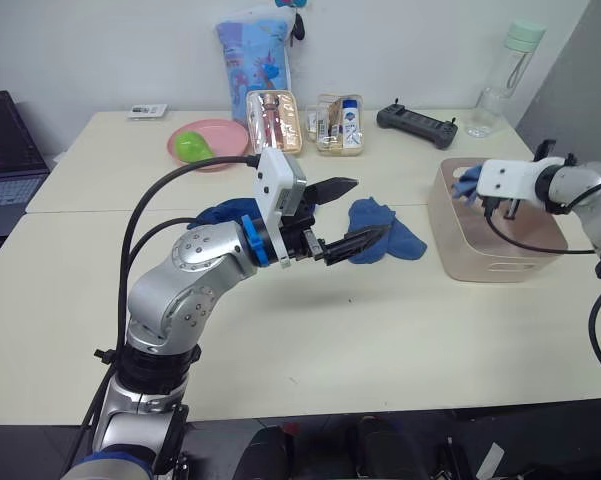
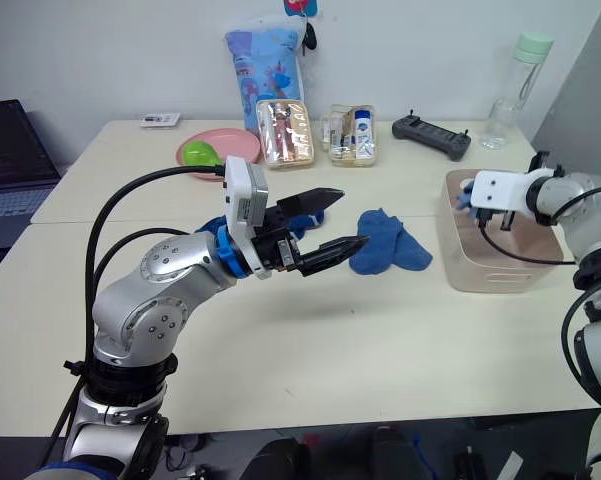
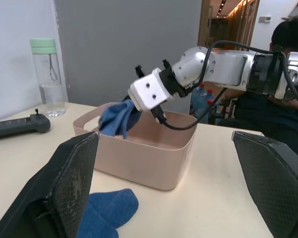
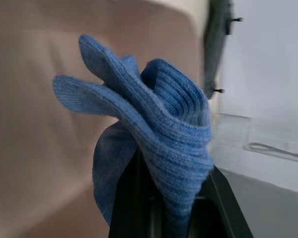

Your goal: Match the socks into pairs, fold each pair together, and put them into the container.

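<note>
**Folded sock pair held over the tub; more socks waiting on the surface**

The right tool [image 1: 477,190] is clamped on a bunched medium-blue sock pair [image 3: 118,117] and hangs at the rim of the pale pink tub [image 1: 480,255], the fabric drooping toward the tub's interior. In the right wrist view the ribbed knit wraps over the black fingers [image 4: 130,198] and folds back on itself in loose lobes. The left tool [image 2: 330,222] is spread wide and holds nothing; it hovers above the surface [image 1: 380,340], pointing toward a medium-blue sock heap [image 1: 385,235] lying between it and the tub. Further darker blue socks [image 1: 220,213] lie partly hidden behind the left arm.

Handling, as a judgement: the socks are light, soft and limp, with no stiffness to keep a fold, so a pair should slump and may spring open once let go. The knit offers good friction and is not fragile. A pinch across the middle of the doubled layers, catching both socks at once, seems the safest hold; a pinch at a toe or cuff would probably lift 1 sock and leave its mate behind. Release low inside the tub would help the fold survive.

At the far edge stand a pink plate [image 1: 210,140], 2 clear zip pouches [image 1: 305,122], a black controller [image 1: 417,125], a water bottle [image 1: 508,75] and a printed bag [image 1: 255,55].
</note>
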Tool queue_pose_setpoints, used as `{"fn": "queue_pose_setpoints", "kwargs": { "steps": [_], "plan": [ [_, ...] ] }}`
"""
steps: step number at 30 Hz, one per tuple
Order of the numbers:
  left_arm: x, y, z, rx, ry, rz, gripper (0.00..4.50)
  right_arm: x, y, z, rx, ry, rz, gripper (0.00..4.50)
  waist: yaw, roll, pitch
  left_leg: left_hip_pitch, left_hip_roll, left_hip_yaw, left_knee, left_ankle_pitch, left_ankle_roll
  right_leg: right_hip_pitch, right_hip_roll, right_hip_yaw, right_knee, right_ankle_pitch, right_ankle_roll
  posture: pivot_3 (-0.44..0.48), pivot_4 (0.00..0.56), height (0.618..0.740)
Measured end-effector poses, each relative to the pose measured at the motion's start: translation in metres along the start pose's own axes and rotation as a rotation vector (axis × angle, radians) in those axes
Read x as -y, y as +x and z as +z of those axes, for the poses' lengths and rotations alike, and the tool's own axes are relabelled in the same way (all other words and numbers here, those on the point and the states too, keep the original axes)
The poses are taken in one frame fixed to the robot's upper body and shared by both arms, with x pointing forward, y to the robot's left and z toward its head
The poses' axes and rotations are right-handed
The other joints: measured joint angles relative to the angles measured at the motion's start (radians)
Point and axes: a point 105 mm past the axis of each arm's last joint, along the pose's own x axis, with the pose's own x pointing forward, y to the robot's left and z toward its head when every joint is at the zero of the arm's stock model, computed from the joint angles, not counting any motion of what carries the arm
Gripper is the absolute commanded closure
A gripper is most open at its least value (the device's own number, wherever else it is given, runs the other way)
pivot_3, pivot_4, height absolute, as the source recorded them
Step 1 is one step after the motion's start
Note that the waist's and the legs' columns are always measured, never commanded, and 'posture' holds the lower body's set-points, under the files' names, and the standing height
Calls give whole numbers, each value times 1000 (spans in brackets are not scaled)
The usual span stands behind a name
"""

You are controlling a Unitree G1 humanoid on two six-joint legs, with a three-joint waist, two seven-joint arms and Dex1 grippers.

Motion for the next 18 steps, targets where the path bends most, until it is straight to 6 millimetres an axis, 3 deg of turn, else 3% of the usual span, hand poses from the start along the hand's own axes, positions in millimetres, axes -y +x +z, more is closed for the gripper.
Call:
{"fn": "queue_pose_setpoints", "kwargs": {
  "steps": [4,8,13,17,18],
  "plan": [
    [2,-2,-4,-9,-7,9,24,-17,7,-4,-22,-27,86,4500,0,0,0,0,0,-1,0,0,-1,0,0,-1,0,0,0,0,150,740],
    [1,-3,-5,-18,-6,14,0,-29,8,-7,-31,-17,165,3210,0,0,0,0,0,-1,0,1,-1,0,0,-1,0,0,0,0,150,740],
    [0,-4,-6,-22,-3,16,0,-13,1,-1,-16,-20,201,1467,-1,0,0,1,0,-1,0,1,-1,1,0,-1,0,0,0,0,150,740],
    [1,-4,-6,-23,-3,14,0,-16,-6,2,11,22,299,94,1,0,0,0,0,-2,0,1,-1,1,0,-1,0,0,0,0,150,740],
    [1,-4,-6,-24,-1,13,0,-19,-11,1,13,38,355,39,1,1,0,0,0,-2,0,1,-1,1,0,-1,0,0,0,0,150,740]
  ]
}}
